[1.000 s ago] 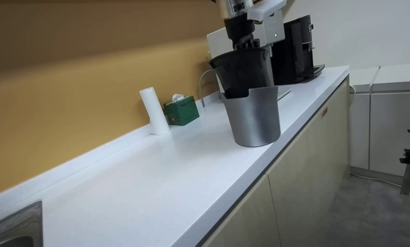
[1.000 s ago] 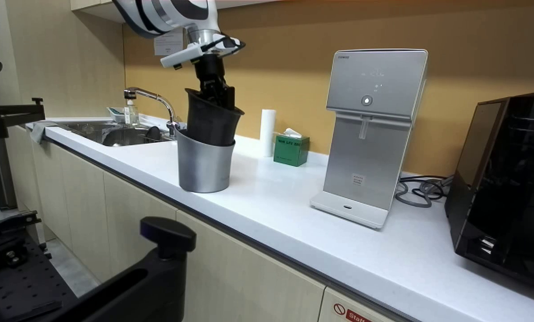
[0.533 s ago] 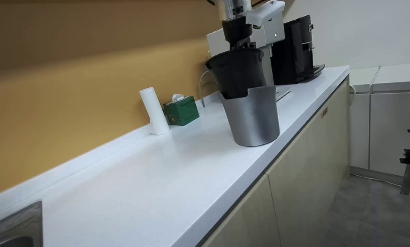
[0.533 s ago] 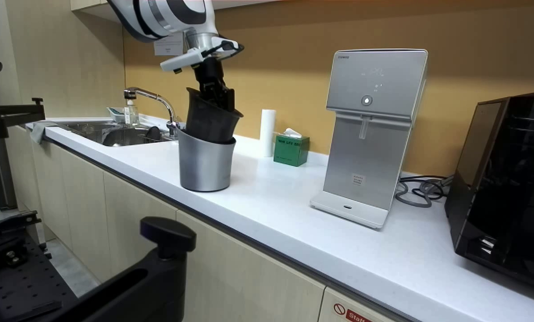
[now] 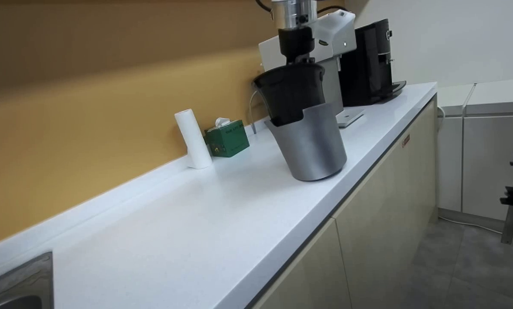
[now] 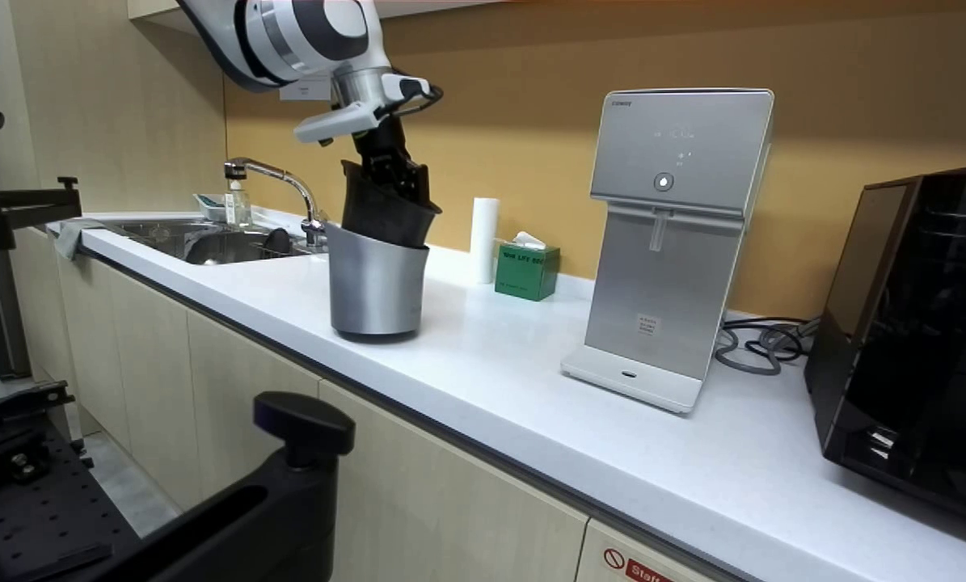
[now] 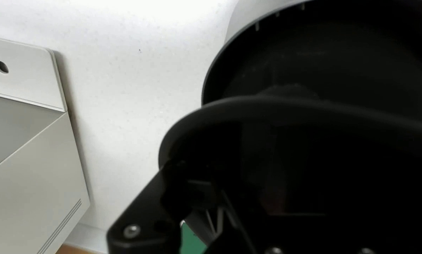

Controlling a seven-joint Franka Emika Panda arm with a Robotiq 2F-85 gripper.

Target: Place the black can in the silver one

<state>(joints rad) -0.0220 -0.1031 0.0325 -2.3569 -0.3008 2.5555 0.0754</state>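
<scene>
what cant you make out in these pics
Black can: base hidden behind the silver can in both exterior views.
Gripper: fingertips lost, black on black, in the wrist view.
Arm: upper part cut off by the top edge in both exterior views.
Dispenser display: symbols too small and blurred in an exterior view.

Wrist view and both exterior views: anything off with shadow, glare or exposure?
In the wrist view, the black can sinks into near-black, hiding most inner detail, and the countertop washes out towards the top; in both exterior views, the upper wall lies in shadow above a brighter band; in an exterior view, the black coffee machine carries small glossy reflections.
</scene>
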